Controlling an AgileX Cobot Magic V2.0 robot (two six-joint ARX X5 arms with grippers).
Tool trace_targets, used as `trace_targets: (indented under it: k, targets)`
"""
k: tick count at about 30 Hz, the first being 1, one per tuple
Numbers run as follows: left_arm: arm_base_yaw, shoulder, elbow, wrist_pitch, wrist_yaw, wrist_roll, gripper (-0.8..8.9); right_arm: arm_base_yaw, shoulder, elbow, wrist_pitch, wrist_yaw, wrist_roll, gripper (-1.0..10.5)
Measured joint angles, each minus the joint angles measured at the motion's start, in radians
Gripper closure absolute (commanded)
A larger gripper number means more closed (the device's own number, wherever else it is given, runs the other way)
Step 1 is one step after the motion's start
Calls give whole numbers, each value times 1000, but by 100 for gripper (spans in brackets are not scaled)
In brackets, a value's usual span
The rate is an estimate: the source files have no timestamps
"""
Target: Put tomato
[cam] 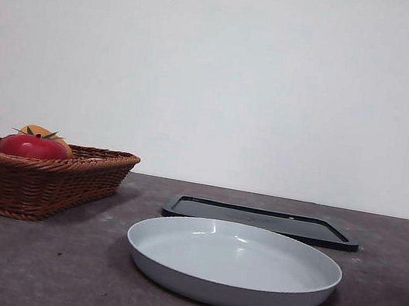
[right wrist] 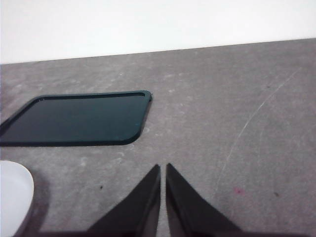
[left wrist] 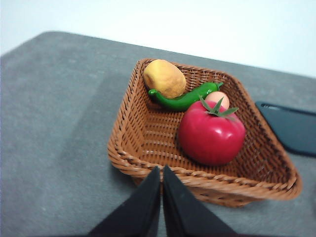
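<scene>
The grey table (cam: 29,265) carries a wicker basket (cam: 43,181), grey plate (cam: 230,283) and black tray (cam: 260,220).

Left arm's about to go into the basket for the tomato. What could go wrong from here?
1. The tomato lies against the green pepper and a small orange fruit; jaws could catch them.
2. The left gripper is shut and must open before descending.
3. The tomato sits near the wicker basket wall, so a jaw may strike the rim.

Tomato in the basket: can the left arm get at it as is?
Probably yes. The tomato sits uncovered in the open wicker basket, beyond the left gripper; the green pepper lies behind it, not over it.
</scene>
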Motion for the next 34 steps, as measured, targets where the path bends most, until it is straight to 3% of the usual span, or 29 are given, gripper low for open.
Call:
trace_targets:
  k: [9, 20, 28, 34]
  targets:
    - [0, 0, 0, 0, 0, -161, 806, 0, 0, 0, -1, -2, 79, 940]
    - [0, 10, 78, -101, 53, -247, 804, 0, 2, 80, -72, -5, 145, 940]
    - [0, 107, 240, -194, 93, -252, 804, 0, 80, 253, -142, -58, 145, 940]
    - [0, 246, 402, -304, 180, -170, 804, 0, 209, 433, -272, -145, 121, 940]
